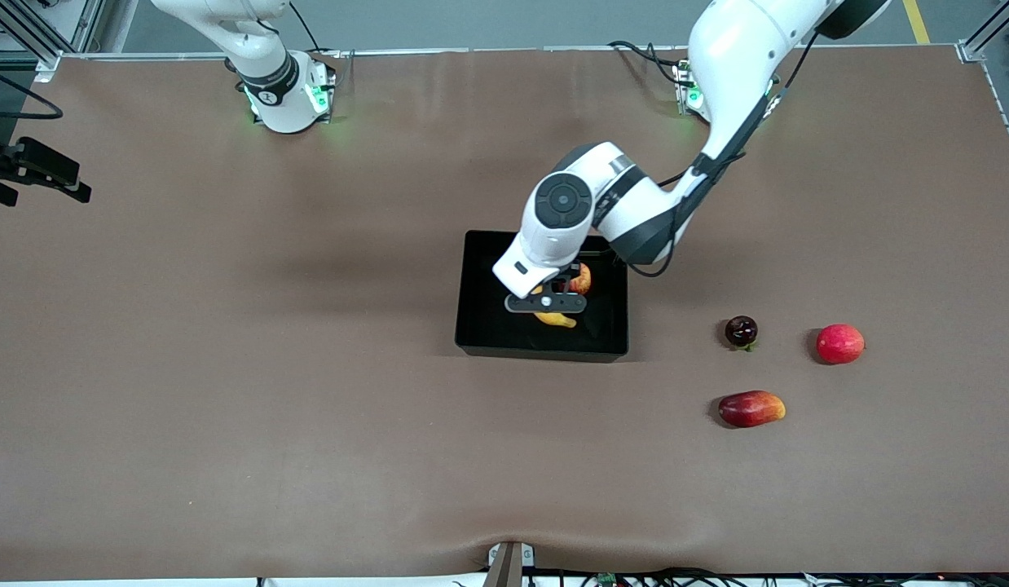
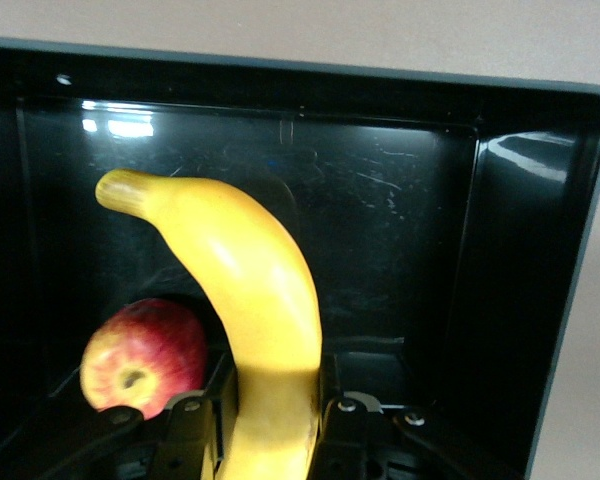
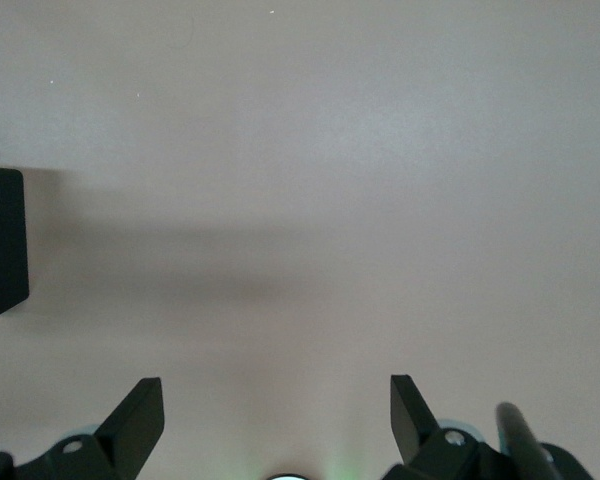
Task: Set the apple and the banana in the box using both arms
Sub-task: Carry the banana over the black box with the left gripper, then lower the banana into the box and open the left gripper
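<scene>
Up by its base, the right arm waits with the right hand (image 3: 275,400) hanging over bare brown surface (image 1: 227,367), its two fingers spread wide apart and nothing between them. A corner of the box shows at the edge of the right wrist view.

Near the middle of the surface sits the box (image 1: 488,326), a black shallow bin with low walls and a glossy floor. The left arm reaches from its base down into it, and the left hand (image 1: 547,303) is clamped on the banana (image 1: 556,319), gripping it near one end. The free, curved end points along the box floor toward a wall. Whether the banana already touches the floor I cannot tell. The apple (image 1: 582,280), red with yellow patches, lies inside the box just beside the banana and the left hand, farther from the front camera than the banana.

Toward the left arm's end of the surface three other fruits lie well apart from the box: a small dark round fruit (image 1: 741,330), an elongated dark-red-and-orange fruit (image 1: 751,408) nearer the front camera, and a smooth pinkish-red round fruit (image 1: 840,343) closest to that end.

Metal frame posts stand at the surface's corners, and grey floor (image 1: 472,20) runs past the arms' bases.
</scene>
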